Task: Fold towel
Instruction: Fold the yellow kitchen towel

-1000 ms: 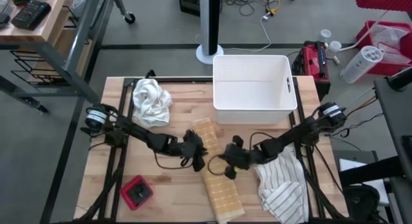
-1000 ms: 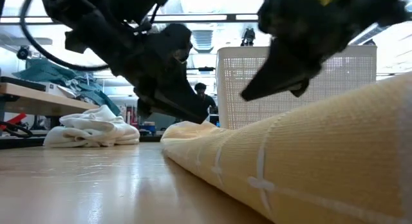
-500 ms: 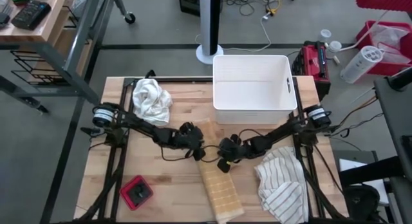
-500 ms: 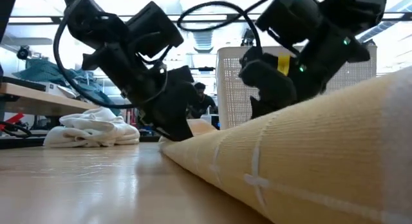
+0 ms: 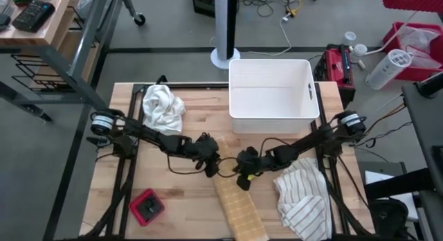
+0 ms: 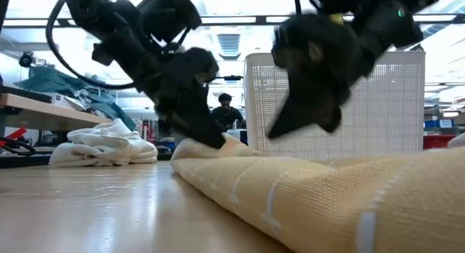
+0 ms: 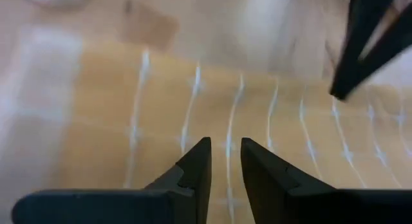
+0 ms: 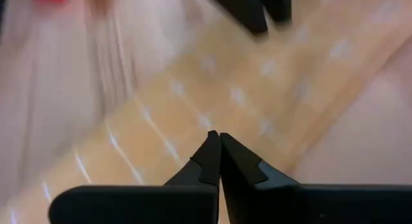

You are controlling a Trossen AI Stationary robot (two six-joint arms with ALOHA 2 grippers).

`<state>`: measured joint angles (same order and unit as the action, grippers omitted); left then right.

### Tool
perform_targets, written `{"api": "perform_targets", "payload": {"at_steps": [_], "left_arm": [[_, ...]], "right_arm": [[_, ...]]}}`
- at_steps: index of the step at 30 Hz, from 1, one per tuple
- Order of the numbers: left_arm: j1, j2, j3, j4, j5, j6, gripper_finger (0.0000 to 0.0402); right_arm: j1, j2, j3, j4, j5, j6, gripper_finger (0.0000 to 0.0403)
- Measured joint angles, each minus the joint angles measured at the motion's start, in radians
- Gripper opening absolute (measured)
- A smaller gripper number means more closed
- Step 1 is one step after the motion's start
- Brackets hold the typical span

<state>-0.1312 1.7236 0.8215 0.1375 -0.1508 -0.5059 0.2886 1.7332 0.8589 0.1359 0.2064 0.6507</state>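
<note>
My left gripper [image 5: 211,166] sits at the far end of the yellow towel [image 5: 239,212], on the side toward the white bin [image 5: 273,88], its fingers [image 7: 196,165] a narrow slit apart above the cloth; I cannot tell whether any fabric is caught between them. My right gripper [image 5: 243,177] is just across that same towel end, fingers [image 8: 209,158] pressed together and holding nothing that I can see. Since half a second ago the towel's far end has drawn back from the bin, so the strip now lies shorter, running from my grippers to the table's near edge. A second ago my grippers were farther apart.
</note>
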Motion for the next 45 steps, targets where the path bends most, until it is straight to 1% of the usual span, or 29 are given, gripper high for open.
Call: {"api": "perform_targets", "payload": {"at_steps": [3, 6, 9, 11, 14, 20, 24, 27, 31, 33, 35, 37, 42, 45], "left_arm": [[0.014, -0.009, 0.000, 0.033, -0.054, 0.055, 0.0075], [0.038, -0.008, 0.000, 0.071, -0.137, 0.128, 0.0075], [0.069, 0.016, 0.000, 0.068, -0.225, 0.236, 0.0075], [0.096, 0.035, 0.000, 0.071, -0.229, 0.267, 0.0075], [0.125, 0.064, 0.000, 0.072, -0.225, 0.269, 0.0075], [0.136, 0.113, 0.000, 0.057, -0.232, 0.258, 0.0075], [0.137, 0.128, 0.001, 0.057, -0.233, 0.251, 0.0075], [0.139, 0.095, 0.002, 0.023, -0.230, 0.263, 0.0075], [0.140, -0.014, 0.034, -0.085, -0.233, 0.279, 0.0075], [0.132, -0.056, 0.035, -0.132, -0.233, 0.231, 0.0075], [0.111, -0.074, 0.031, -0.128, -0.232, 0.173, 0.0075], [0.085, -0.077, 0.023, -0.121, -0.230, 0.149, 0.0075], [0.032, -0.019, 0.010, -0.116, -0.234, 0.105, 0.0075], [0.025, 0.030, 0.001, -0.114, -0.266, 0.077, 0.0075]], "right_arm": [[-0.016, -0.010, 0.015, -0.009, 0.061, -0.039, 0.0000], [-0.039, -0.004, 0.039, 0.002, 0.071, -0.049, 0.0000], [-0.061, 0.015, 0.046, -0.003, 0.076, -0.048, 0.0000], [-0.071, 0.035, 0.049, -0.002, 0.083, -0.038, 0.0000], [-0.084, 0.061, 0.051, 0.002, 0.090, -0.007, 0.0000], [-0.086, 0.124, 0.051, -0.039, 0.075, 0.032, 0.0000], [-0.082, 0.141, 0.052, -0.060, 0.076, 0.050, 0.0000], [-0.082, 0.137, 0.053, -0.069, 0.078, 0.046, 0.0000], [-0.082, 0.116, 0.050, -0.085, 0.079, 0.045, 0.0000], [-0.081, 0.099, 0.050, -0.086, 0.079, 0.034, 0.0000], [-0.077, 0.085, 0.050, -0.075, 0.082, 0.032, 0.0000], [-0.076, 0.077, 0.050, -0.077, 0.082, 0.029, 0.0000], [-0.057, 0.074, 0.050, -0.070, 0.082, 0.029, 0.0000], [-0.040, 0.073, 0.050, -0.062, 0.081, 0.029, 0.0000]]}}
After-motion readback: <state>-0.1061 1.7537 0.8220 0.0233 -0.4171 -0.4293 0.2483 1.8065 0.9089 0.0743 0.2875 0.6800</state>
